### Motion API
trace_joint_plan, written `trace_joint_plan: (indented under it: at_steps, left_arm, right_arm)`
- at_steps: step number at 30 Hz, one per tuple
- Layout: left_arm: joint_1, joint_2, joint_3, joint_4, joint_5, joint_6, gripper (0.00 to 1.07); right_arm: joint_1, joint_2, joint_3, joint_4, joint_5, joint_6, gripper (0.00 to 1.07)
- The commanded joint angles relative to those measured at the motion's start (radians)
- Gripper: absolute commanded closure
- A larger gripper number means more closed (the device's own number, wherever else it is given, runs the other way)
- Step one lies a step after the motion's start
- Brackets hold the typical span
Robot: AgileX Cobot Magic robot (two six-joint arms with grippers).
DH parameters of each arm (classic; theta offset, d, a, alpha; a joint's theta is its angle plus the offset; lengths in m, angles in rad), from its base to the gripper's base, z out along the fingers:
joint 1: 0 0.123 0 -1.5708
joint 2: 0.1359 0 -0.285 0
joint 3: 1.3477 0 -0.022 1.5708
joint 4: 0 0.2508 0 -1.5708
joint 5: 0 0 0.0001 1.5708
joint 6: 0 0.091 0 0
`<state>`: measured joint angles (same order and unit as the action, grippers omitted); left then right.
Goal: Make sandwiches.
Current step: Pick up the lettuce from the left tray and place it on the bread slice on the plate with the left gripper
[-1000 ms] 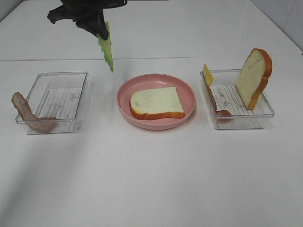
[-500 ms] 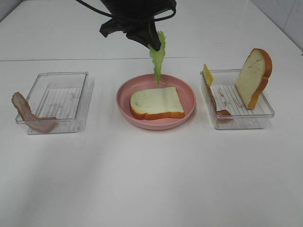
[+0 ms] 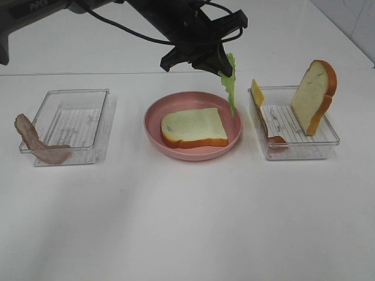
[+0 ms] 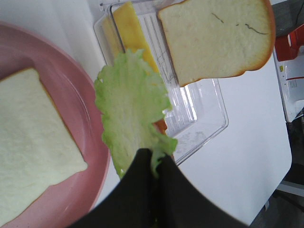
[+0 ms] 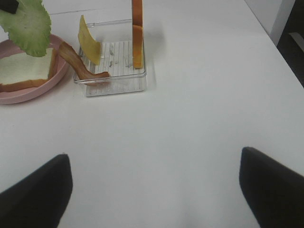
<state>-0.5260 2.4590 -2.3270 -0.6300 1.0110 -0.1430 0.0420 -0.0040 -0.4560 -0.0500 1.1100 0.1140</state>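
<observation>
My left gripper [image 3: 221, 65] is shut on a ruffled green lettuce leaf [image 3: 229, 85], which hangs down over the right rim of the pink plate [image 3: 153, 132]. One white bread slice [image 3: 193, 127] lies flat on that plate. In the left wrist view the black fingertips [image 4: 142, 166] pinch the lettuce [image 4: 130, 111] at its lower end, with the bread [image 4: 33, 142] beside it. My right gripper [image 5: 152, 190] is open over bare table and holds nothing; it is outside the exterior view.
The clear right tray [image 3: 296, 153] holds an upright bread slice [image 3: 314, 93], a yellow cheese square [image 3: 257, 92] and a bacon strip [image 3: 270, 132]. A bacon strip [image 3: 35, 143] drapes over the near left corner of the left tray [image 3: 73, 93].
My left gripper has carried the lettuce to the right, from behind the left tray, past the plate's middle, to above the plate's right rim. The right gripper has not moved.
</observation>
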Motion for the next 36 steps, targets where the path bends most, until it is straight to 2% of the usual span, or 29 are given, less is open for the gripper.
trace_joint_plan:
  at_steps: [1, 11, 21, 24, 28, 31, 36]
  left_arm:
    - [-0.008, 0.019, -0.001, -0.027, -0.023, 0.011, 1.07]
    - [-0.008, 0.087, -0.001, 0.008, -0.031, 0.056, 1.07]
    - [-0.008, 0.092, -0.001, 0.23, -0.001, 0.047, 1.07]
    - [-0.008, 0.092, -0.001, 0.264, 0.018, 0.047, 1.07]
    - [-0.008, 0.092, -0.001, 0.382, 0.087, 0.047, 1.07]
    - [-0.008, 0.092, -0.001, 0.424, 0.105, 0.043, 1.07]
    - [-0.008, 0.092, -0.001, 0.431, 0.109, 0.021, 1.07]
  right_arm:
    - [0.0, -0.027, 0.003, -0.003, -0.01, -0.004, 0.18]
    - [0.0, -0.025, 0.003, -0.003, -0.01, -0.004, 0.18]
    - [0.0, -0.025, 0.003, -0.003, -0.01, -0.004, 0.18]
    - [0.0, -0.025, 0.003, -0.003, -0.01, -0.004, 0.18]
    - [0.0, -0.025, 0.003, -0.003, -0.01, -0.004, 0.18]
    - [0.0, -0.025, 0.003, -0.003, -0.01, -0.004, 0.18]
    - [0.0, -0.025, 0.003, -0.003, -0.01, -0.004, 0.18]
